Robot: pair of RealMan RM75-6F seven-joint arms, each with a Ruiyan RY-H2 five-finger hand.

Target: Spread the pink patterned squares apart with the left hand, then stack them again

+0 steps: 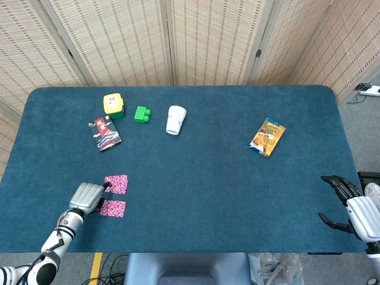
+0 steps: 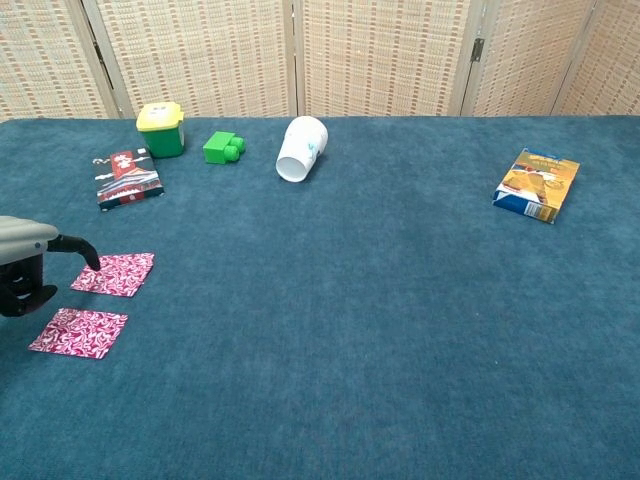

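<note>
Two pink patterned squares lie flat and apart near the table's front left. The far square (image 1: 116, 183) (image 2: 116, 274) sits behind the near square (image 1: 113, 208) (image 2: 79, 332), with a strip of blue cloth between them. My left hand (image 1: 86, 196) (image 2: 26, 268) hovers just left of both. One dark fingertip (image 2: 92, 263) reaches the far square's left corner, and the thumb curls below; the hand holds nothing. My right hand (image 1: 351, 206) rests at the front right edge with its fingers spread and empty; the chest view does not show it.
At the back left stand a yellow-green box (image 1: 113, 105), a green block (image 1: 142, 114) and a red-white packet (image 1: 107, 135). A white cup (image 1: 176, 120) lies on its side beside them. An orange snack box (image 1: 268, 137) lies to the right. The table's front edge runs close under both hands.
</note>
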